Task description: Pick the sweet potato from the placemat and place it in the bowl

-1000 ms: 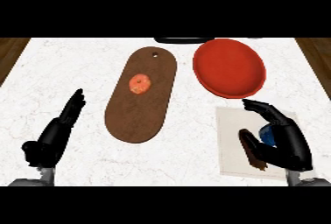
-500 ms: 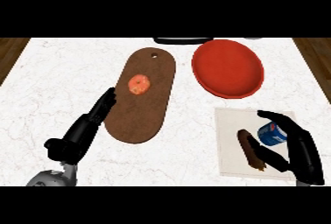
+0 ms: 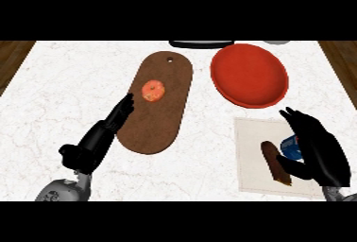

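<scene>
The sweet potato (image 3: pixel 275 162), dark brown and elongated, lies on the beige placemat (image 3: pixel 251 134) at the lower right. My right hand (image 3: pixel 322 152) hovers just to its right, open, fingers pointing away from me and thumb reaching toward the potato's near end; nothing is held. The red bowl (image 3: pixel 250 75) sits beyond the placemat at the upper right. My left hand (image 3: pixel 105 136) is open with straight fingers, lying along the left edge of the brown board.
A long brown cutting board (image 3: pixel 159 120) in the middle carries an orange round food item (image 3: pixel 153 91). A blue and white object (image 3: pixel 291 143) sits on the placemat, partly hidden by my right hand. A dark rim (image 3: pixel 202 44) shows at the counter's far edge.
My left hand has swung from the left side in to the board's edge. My right hand has shifted slightly right beside the sweet potato, which has not moved.
</scene>
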`<state>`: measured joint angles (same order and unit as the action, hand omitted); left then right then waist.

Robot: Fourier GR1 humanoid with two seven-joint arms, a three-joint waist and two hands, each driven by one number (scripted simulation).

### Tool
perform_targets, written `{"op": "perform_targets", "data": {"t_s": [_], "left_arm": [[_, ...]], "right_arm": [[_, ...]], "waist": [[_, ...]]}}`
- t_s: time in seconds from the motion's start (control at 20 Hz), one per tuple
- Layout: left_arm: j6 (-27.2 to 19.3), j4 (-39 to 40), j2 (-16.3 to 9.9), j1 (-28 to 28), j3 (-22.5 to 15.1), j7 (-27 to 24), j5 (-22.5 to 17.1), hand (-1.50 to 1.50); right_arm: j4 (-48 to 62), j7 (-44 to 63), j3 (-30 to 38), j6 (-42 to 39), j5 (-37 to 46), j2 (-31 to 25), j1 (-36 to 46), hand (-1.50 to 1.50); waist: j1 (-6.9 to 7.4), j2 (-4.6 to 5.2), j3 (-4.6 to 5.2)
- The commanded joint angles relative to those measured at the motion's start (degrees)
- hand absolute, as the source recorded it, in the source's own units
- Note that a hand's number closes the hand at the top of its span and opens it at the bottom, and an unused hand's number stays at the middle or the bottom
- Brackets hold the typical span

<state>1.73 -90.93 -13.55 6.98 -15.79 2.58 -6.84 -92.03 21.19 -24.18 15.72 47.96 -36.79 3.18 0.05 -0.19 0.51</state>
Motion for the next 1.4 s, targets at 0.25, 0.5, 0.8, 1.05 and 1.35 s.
{"op": "perform_targets", "data": {"t_s": [0.25,0.5,0.8,1.05,1.35], "left_arm": [[-0.81,1.61,1.29,1.70,-0.23,0.23,0.96,0.00],[0.74,0.21,0.81,0.68,0.07,-0.84,0.10,0.00],[1.73,2.65,-0.06,1.57,2.46,-0.67,-0.60,0.00],[-0.78,1.65,3.01,1.78,0.70,0.59,1.62,0.00],[0.47,-1.12,3.15,-1.44,-0.23,-0.02,2.40,0.00]], "right_arm": [[-5.89,27.73,-8.21,-36.03,-0.27,2.86,3.75,-1.50],[-5.47,45.49,-8.30,-51.18,-5.48,15.90,12.46,-1.50],[-3.76,53.07,-7.88,-56.25,-4.85,21.35,13.83,-1.50],[-2.98,50.80,-7.78,-56.14,-2.03,22.44,12.10,-1.50],[-2.42,47.47,-8.46,-55.03,4.98,24.12,12.14,-1.50]], "waist": [[0.36,0.10,0.10],[1.61,0.21,-0.29],[0.30,0.22,-0.33],[-0.15,0.07,-0.45],[0.15,0.06,-0.49]]}}
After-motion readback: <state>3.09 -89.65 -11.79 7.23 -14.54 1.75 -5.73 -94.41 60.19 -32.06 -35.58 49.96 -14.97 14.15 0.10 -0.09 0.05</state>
